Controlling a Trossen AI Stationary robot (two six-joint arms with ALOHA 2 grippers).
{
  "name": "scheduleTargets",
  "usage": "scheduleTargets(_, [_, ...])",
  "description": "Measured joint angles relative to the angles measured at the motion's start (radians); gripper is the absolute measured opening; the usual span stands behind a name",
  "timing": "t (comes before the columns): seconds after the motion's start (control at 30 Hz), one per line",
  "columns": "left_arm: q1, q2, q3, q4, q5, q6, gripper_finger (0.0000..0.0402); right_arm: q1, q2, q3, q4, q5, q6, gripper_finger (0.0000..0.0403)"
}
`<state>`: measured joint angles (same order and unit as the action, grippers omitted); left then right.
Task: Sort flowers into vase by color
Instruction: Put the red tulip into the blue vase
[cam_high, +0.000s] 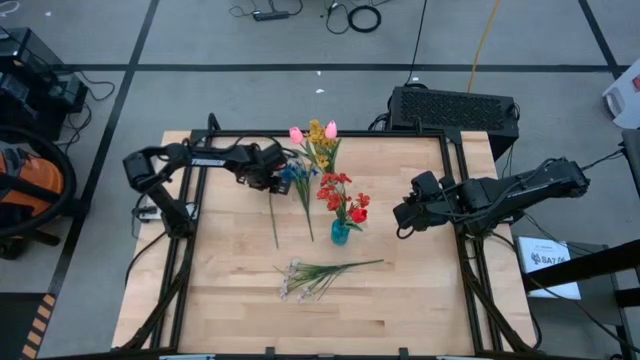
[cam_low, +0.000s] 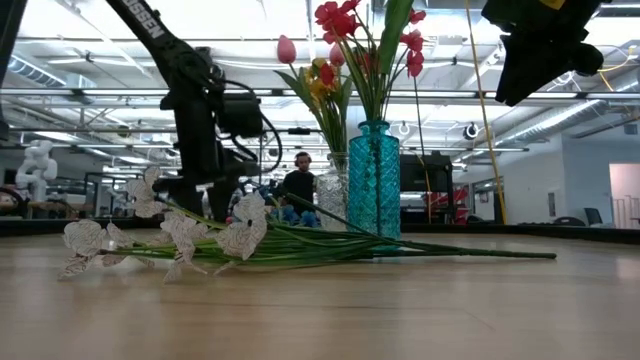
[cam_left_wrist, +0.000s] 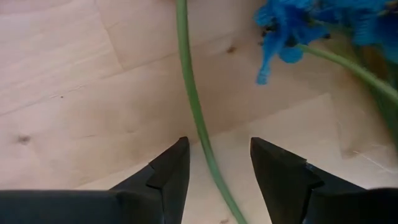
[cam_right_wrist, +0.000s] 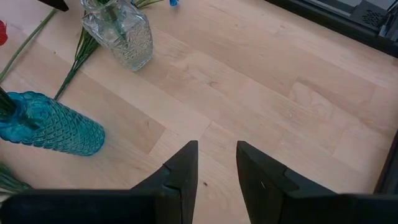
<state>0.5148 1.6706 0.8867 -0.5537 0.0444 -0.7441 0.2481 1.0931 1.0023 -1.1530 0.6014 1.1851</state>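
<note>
The table (cam_high: 400, 290) is pale, matt wood with visible grain. The teal vase (cam_right_wrist: 53, 127) is glossy, diamond-textured glass; the clear vase (cam_right_wrist: 127, 37) is faceted glass. The white spray (cam_low: 180, 235) looks papery.

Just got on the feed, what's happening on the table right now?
The left claw is open around a green stem lying on the table, next to the blue spray. The red flowers stand in the teal vase; pink tulips and yellow blooms stand in the clear vase. The white spray lies flat, unsorted. The right claw waits open at the right side.
</note>
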Motion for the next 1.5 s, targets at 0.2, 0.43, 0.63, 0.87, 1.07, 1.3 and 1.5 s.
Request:
scheduleTargets(0.2, [0.002, 0.023, 0.003, -0.014, -0.005, 0.024, 0.0117, 0.0, 0.0, 0.0, 0.0, 0.0, -0.005, 0.0102])
scheduleTargets(0.43, [0.045, 0.015, 0.002, -0.035, -0.005, 0.026, 0.0012, 0.0, 0.0, 0.0, 0.0, 0.0, -0.026, 0.0102])
scheduleTargets(0.63, [0.086, -0.084, -0.004, -0.151, -0.04, 0.044, 0.0005, 0.0, 0.0, 0.0, -0.005, 0.0, -0.027, 0.0102])
scheduleTargets(0.87, [0.108, -0.367, -0.002, -0.18, -0.081, 0.049, 0.0005, 0.0, 0.0, 0.0, -0.074, 0.0, -0.022, 0.0102])
scheduleTargets(1.07, [0.076, -0.593, -0.002, -0.037, -0.081, 0.07, 0.0005, 0.0, 0.0, 0.0, -0.087, 0.05, -0.047, 0.0102])
scheduleTargets(1.3, [-0.054, -0.744, 0.0, 0.212, -0.071, 0.277, 0.0002, 0.0, 0.0, 0.0, -0.087, 0.1, -0.051, 0.0102])
scheduleTargets(1.5, [-0.212, -0.768, 0.0, 0.479, 0.024, 0.583, 0.0001, 0.0, 0.0, 0.0, -0.087, 0.1, -0.079, 0.0102])
